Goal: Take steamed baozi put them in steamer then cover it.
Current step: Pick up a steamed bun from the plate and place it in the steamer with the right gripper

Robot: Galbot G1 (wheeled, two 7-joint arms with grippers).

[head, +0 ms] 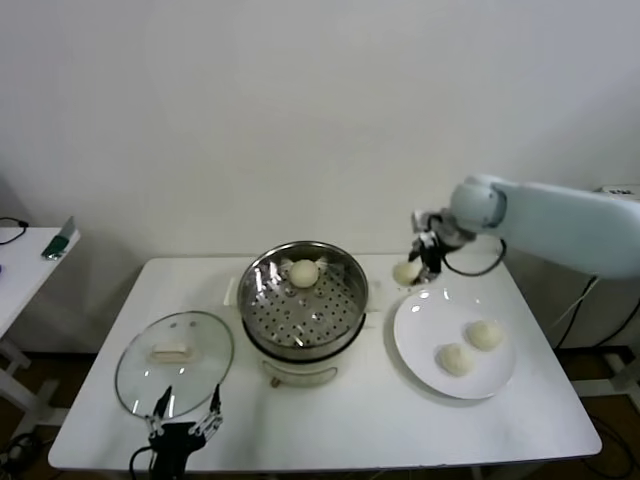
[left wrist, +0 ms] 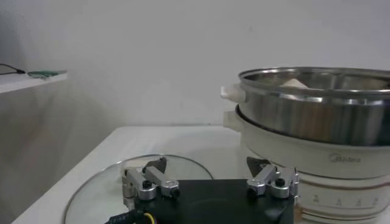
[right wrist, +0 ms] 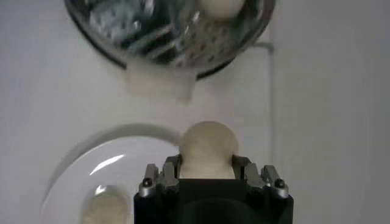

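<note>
My right gripper (head: 412, 268) is shut on a steamed baozi (right wrist: 207, 146) and holds it in the air above the far edge of the white plate (head: 420, 345), to the right of the steamer (head: 262, 290). One baozi (head: 304, 272) lies in the steamer at its far side. Two baozi (head: 485, 334) (head: 455, 359) lie on the plate. The cover (head: 142, 375) lies flat on the table at the left, its cream handle (head: 170, 351) up. My left gripper (head: 186, 413) is open, parked low at the front edge just before the cover.
The steamer's white cooker base (left wrist: 317, 176) stands at the table's middle. A side table (head: 20, 262) with a small green object (head: 60, 241) is at the far left. The right arm (head: 560, 225) reaches in from the right.
</note>
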